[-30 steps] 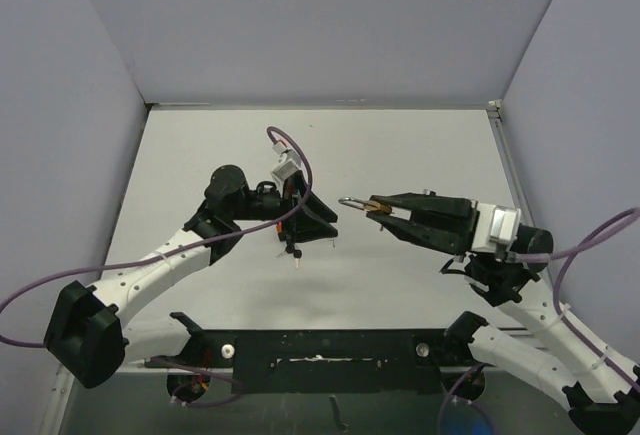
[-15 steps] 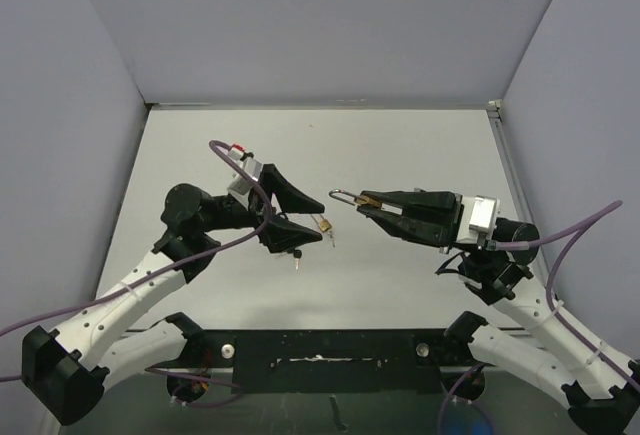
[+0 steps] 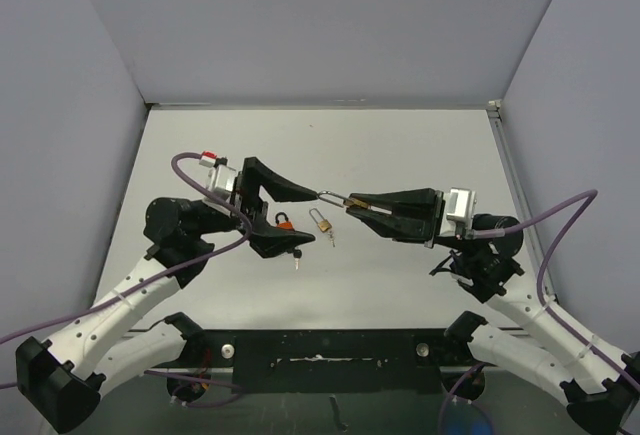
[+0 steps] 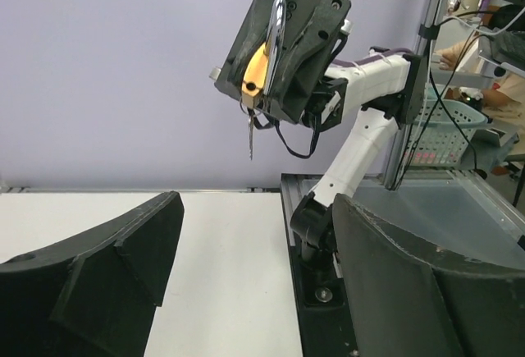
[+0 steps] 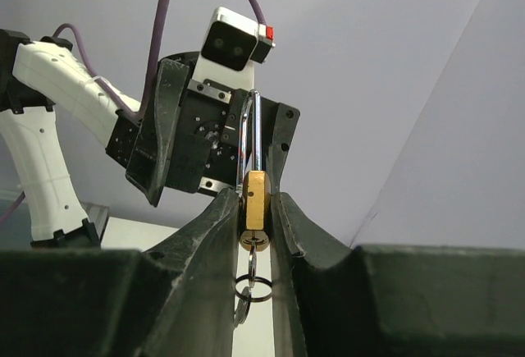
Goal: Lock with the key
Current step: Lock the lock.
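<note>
My right gripper (image 3: 350, 202) is shut on a brass padlock (image 5: 256, 199), held above the table with its steel shackle (image 5: 255, 131) pointing at my left gripper. A key sits in its keyhole, and a key ring (image 5: 253, 288) hangs below it. In the left wrist view the padlock (image 4: 257, 72) shows edge-on in the right gripper, with a key (image 4: 250, 139) dangling under it. My left gripper (image 3: 306, 217) is open and empty. Its fingers (image 4: 98, 263) are spread wide, facing the shackle tip from close by.
An orange padlock (image 3: 285, 221), a second small brass padlock (image 3: 321, 221) and a small key (image 3: 297, 262) lie on the white table (image 3: 400, 145) under the grippers. A black mounting rail (image 3: 330, 347) runs along the near edge. Grey walls enclose three sides.
My left arm has drawn back to the left and its gripper has turned to face the right one, jaws wide open. My right gripper has carried the padlock leftwards. The orange padlock now shows.
</note>
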Controlling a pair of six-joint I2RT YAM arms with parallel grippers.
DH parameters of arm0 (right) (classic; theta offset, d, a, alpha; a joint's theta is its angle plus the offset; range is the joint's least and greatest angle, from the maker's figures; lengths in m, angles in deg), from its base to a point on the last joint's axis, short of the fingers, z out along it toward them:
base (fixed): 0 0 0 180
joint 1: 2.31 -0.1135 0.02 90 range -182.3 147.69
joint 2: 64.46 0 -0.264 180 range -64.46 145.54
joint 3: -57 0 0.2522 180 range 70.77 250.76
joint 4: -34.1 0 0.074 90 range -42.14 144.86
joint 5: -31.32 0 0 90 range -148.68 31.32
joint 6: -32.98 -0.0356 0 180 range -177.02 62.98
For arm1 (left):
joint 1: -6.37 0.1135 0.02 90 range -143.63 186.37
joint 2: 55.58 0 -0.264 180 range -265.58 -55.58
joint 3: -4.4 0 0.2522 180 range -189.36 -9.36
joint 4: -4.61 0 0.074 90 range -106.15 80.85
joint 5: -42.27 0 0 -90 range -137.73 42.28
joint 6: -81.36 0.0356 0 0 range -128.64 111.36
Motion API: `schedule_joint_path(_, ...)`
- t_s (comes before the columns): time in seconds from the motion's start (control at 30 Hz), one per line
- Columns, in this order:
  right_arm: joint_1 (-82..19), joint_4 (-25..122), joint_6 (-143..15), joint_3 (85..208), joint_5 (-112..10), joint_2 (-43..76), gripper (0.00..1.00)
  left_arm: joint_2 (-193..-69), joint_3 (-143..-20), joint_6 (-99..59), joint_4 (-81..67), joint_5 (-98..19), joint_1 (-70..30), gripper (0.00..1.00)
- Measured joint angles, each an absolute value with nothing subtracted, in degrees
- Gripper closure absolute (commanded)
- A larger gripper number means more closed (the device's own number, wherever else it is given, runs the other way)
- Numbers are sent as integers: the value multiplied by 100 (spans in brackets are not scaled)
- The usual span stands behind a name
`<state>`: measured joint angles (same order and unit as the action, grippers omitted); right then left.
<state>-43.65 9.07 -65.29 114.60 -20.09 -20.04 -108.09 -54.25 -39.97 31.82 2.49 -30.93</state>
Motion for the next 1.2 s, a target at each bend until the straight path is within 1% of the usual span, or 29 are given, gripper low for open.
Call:
schedule_joint_path(0.1,-4365,909,-6551,11432,-2005,-2004,100,-10781,-5425,-4030,3370,160,-3093,43)
schedule_joint_path(0.23,-4365,916,-6575,11403,-1978,-1997,100,-10702,-5457,-4061,3459,-22,-3093,46)
schedule_joint_path(0.4,-4365,925,-6597,11372,-1944,-1975,100,-10776,-5654,-4113,3516,-87,-3093,54)
schedule_joint_path(0.57,-4365,931,-6597,11342,-1946,-1888,100,-10980,-5702,-4295,3864,-96,-3093,56)
schedule_joint_path(0.7,-4365,936,-6597,11318,-1948,-1794,100,-11194,-5704,-4472,4113,-79,-3093,64)
schedule_joint_path(1.0,-4365,940,-6592,11313,-1950,-1742,100,-11307,-5702,-4625,4395,-83,-3093,74)
schedule_joint_path(1.1,-4365,940,-6592,11313,-1954,-1739,100,-11281,-5704,-4653,4449,-96,-3093,80)
schedule_joint_path(1.2,-4365,940,-6594,11313,-1961,-1728,100,-11246,-5704,-4679,4482,-105,-3093,89)
